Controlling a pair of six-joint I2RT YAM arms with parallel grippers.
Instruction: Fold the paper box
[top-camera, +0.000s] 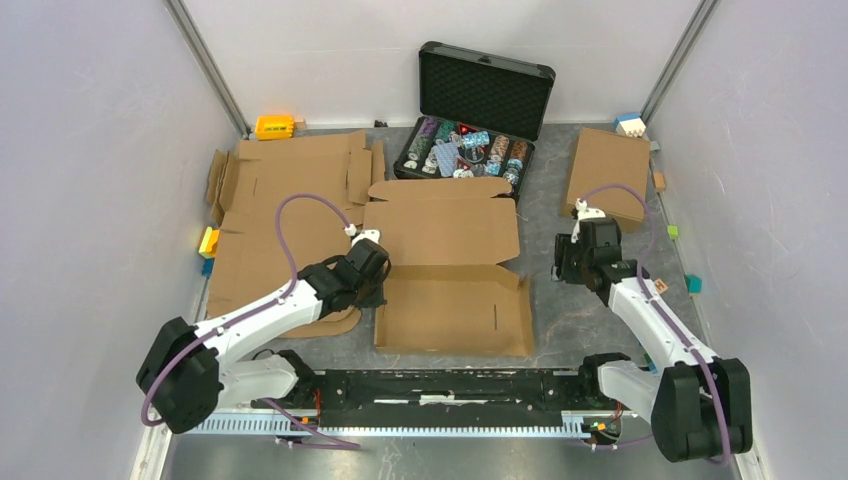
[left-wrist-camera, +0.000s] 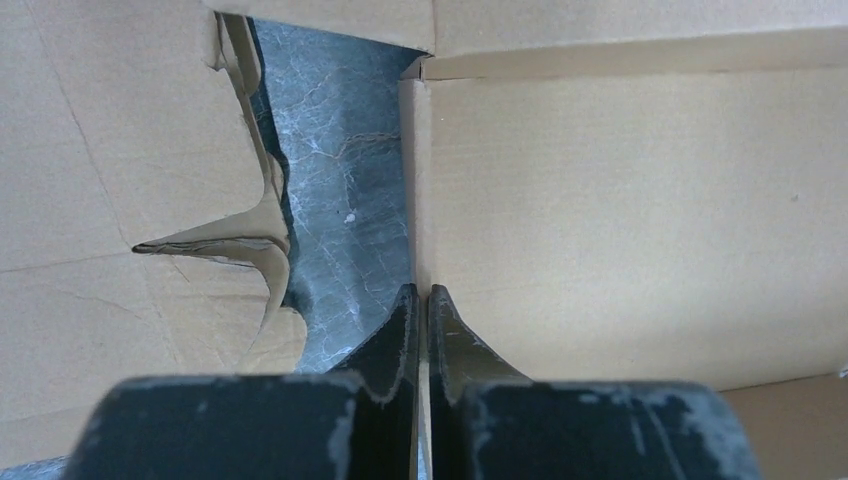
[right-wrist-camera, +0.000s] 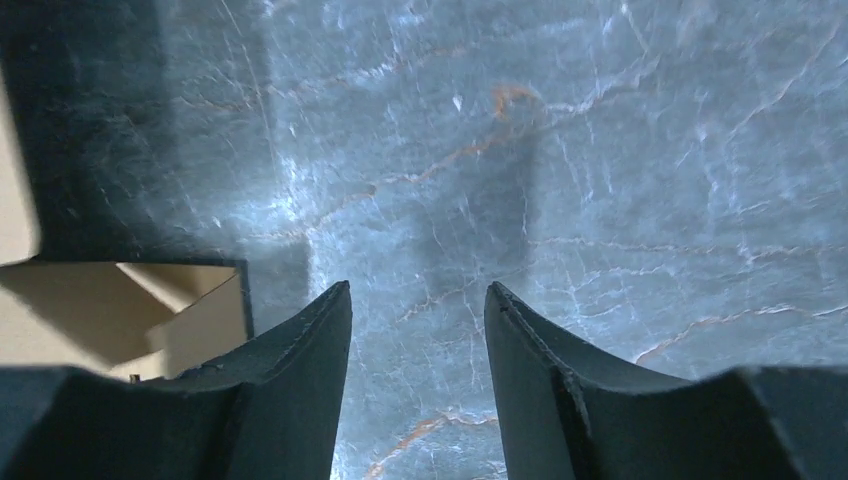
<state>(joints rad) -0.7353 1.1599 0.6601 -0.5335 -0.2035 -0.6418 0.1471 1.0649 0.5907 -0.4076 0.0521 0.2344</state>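
The paper box (top-camera: 450, 260) lies unfolded in the middle of the table as plain brown cardboard, with its left side flap standing up. My left gripper (top-camera: 372, 290) is at that left edge. In the left wrist view my left gripper (left-wrist-camera: 421, 290) is shut on the thin upright flap edge of the paper box (left-wrist-camera: 620, 210), with a strip of cardboard showing between the fingers. My right gripper (top-camera: 563, 270) hovers just right of the box. In the right wrist view my right gripper (right-wrist-camera: 418, 290) is open over bare table, and a corner of the paper box (right-wrist-camera: 170, 310) shows at the left.
An open black case (top-camera: 470, 150) of coloured chips stands behind the box. More flat cardboard (top-camera: 280, 190) lies at the left, touching my left arm. A folded cardboard piece (top-camera: 605, 175) sits at the back right. A yellow toy (top-camera: 273, 126) and small coloured blocks (top-camera: 693, 284) line the walls.
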